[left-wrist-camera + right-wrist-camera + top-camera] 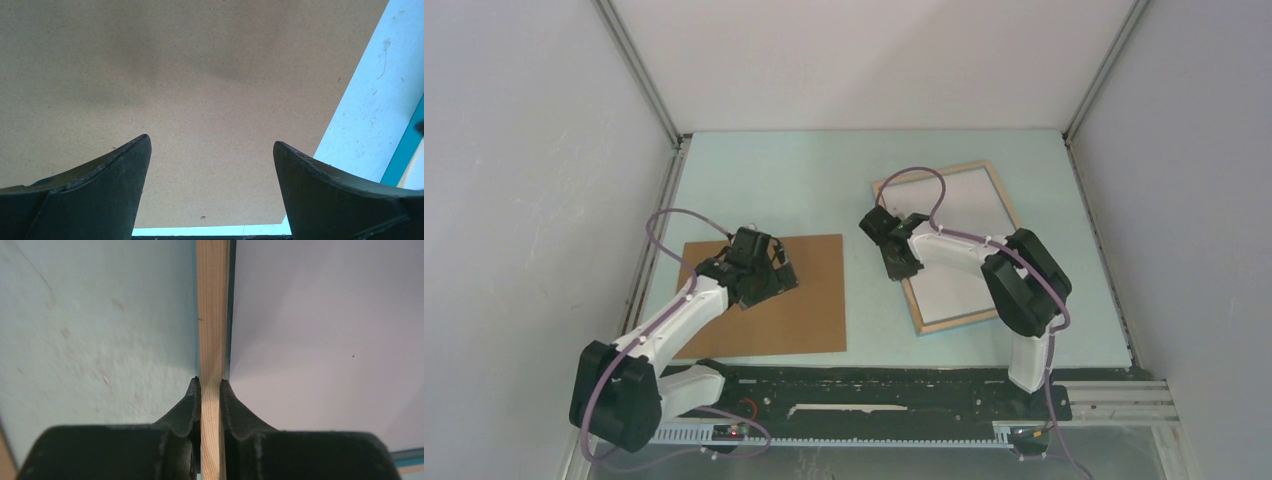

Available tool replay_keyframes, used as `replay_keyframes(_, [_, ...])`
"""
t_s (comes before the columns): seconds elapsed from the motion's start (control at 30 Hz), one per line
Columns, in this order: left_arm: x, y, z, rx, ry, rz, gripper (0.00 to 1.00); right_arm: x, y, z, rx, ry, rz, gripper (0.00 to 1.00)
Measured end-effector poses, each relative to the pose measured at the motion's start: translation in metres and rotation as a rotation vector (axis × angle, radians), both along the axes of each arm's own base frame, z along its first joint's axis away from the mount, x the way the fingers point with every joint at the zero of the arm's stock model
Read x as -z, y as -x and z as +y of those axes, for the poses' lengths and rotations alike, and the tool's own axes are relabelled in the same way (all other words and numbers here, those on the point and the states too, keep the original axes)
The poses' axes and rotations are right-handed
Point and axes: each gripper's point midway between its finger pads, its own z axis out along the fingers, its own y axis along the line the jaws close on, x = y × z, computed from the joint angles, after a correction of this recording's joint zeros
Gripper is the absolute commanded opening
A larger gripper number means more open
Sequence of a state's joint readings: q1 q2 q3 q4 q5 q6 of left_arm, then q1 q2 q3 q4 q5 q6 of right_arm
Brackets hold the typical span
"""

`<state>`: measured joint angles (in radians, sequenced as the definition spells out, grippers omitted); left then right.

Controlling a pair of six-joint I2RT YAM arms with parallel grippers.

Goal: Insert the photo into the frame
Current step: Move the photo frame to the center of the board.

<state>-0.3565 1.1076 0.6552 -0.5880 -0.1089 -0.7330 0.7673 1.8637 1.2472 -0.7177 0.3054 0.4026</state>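
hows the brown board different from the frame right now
The brown board is a plain solid sheet; the frame is a light wood rim around a pale panel. The board lies square to the table's near edge, the frame is turned at an angle. The left gripper hangs open over the board; the right gripper is shut on the frame's rim. Both are flat rectangles on the table.

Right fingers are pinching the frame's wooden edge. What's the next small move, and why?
Probably open the right fingers, letting go of the frame: they clamp its wooden rail, while the left fingers stand open over the brown backing board.
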Motion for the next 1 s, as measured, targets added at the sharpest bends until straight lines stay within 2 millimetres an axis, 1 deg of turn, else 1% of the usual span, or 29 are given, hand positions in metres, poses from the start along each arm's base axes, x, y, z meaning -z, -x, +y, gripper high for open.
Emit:
replay_keyframes(0.03, [0.001, -0.001, -0.001, 0.013, -0.001, 0.007, 1.00, -0.001, -0.010, 0.004, 0.008, -0.014, -0.015, 0.16])
replay_keyframes(0.1, [0.002, -0.001, -0.003, 0.029, -0.001, 0.018, 1.00, -0.002, -0.030, 0.013, 0.022, -0.041, -0.046, 0.43])
replay_keyframes(0.13, [0.003, -0.001, -0.004, 0.037, 0.002, 0.022, 1.00, -0.002, -0.039, 0.017, 0.027, -0.049, -0.057, 0.52])
replay_keyframes(0.17, [0.003, -0.001, -0.005, 0.041, 0.005, 0.025, 1.00, -0.004, -0.047, 0.021, 0.023, -0.054, -0.065, 0.61])
replay_keyframes(0.2, [0.003, 0.000, -0.006, 0.043, 0.009, 0.028, 1.00, -0.008, -0.056, 0.027, 0.017, -0.062, -0.080, 0.66])
replay_keyframes(0.23, [0.003, -0.001, -0.007, 0.042, 0.018, 0.026, 1.00, -0.013, -0.063, 0.032, 0.013, -0.074, -0.097, 0.70])
replay_keyframes(0.27, [0.002, -0.003, -0.007, 0.037, 0.030, 0.022, 1.00, -0.019, -0.068, 0.036, 0.008, -0.087, -0.111, 0.72])
replay_keyframes(0.3, [0.001, -0.006, -0.007, 0.027, 0.047, 0.016, 1.00, -0.026, -0.071, 0.042, -0.003, -0.105, -0.125, 0.73])
replay_keyframes(0.37, [0.001, -0.012, -0.007, -0.003, 0.092, 0.007, 1.00, -0.038, -0.066, 0.059, -0.032, -0.181, -0.123, 0.73])
replay_keyframes(0.4, [0.003, -0.013, -0.007, -0.019, 0.108, 0.007, 1.00, -0.043, -0.060, 0.070, -0.046, -0.242, -0.107, 0.72])
replay_keyframes(0.43, [0.007, -0.014, -0.006, -0.039, 0.124, 0.013, 1.00, -0.049, -0.051, 0.086, -0.058, -0.337, -0.079, 0.71])
replay_keyframes(0.47, [0.013, -0.012, -0.006, -0.055, 0.137, 0.026, 1.00, -0.051, -0.044, 0.097, -0.060, -0.409, -0.055, 0.68])
replay_keyframes(0.5, [0.020, -0.009, -0.006, -0.070, 0.146, 0.040, 1.00, -0.054, -0.035, 0.112, -0.062, -0.507, -0.016, 0.64])
replay_keyframes(0.53, [0.026, -0.006, -0.006, -0.082, 0.152, 0.054, 1.00, -0.054, -0.028, 0.123, -0.060, -0.579, 0.021, 0.61])
replay_keyframes(0.57, [0.033, -0.002, -0.005, -0.094, 0.154, 0.067, 1.00, -0.052, -0.020, 0.137, -0.053, -0.664, 0.070, 0.61])
replay_keyframes(0.63, [0.031, -0.009, -0.006, -0.118, 0.177, 0.043, 0.99, -0.042, -0.011, 0.152, -0.027, -0.763, 0.146, 0.60])
replay_keyframes(0.7, [0.032, -0.012, -0.008, -0.136, 0.193, 0.039, 0.99, -0.030, -0.005, 0.158, 0.005, -0.820, 0.210, 0.60])
replay_keyframes(0.77, [0.031, -0.015, -0.010, -0.153, 0.222, 0.018, 0.99, -0.021, -0.003, 0.160, 0.037, -0.858, 0.253, 0.60])
replay_keyframes(0.87, [0.029, -0.016, -0.010, -0.175, 0.258, -0.021, 0.99, -0.012, -0.005, 0.153, 0.081, -0.894, 0.279, 0.60])
replay_keyframes(0.97, [0.029, -0.016, -0.010, -0.187, 0.278, -0.038, 0.98, -0.008, -0.009, 0.147, 0.112, -0.924, 0.286, 0.59])
replay_keyframes(1.0, [0.029, -0.017, -0.011, -0.185, 0.285, -0.043, 0.98, -0.008, -0.010, 0.147, 0.118, -0.937, 0.289, 0.58])
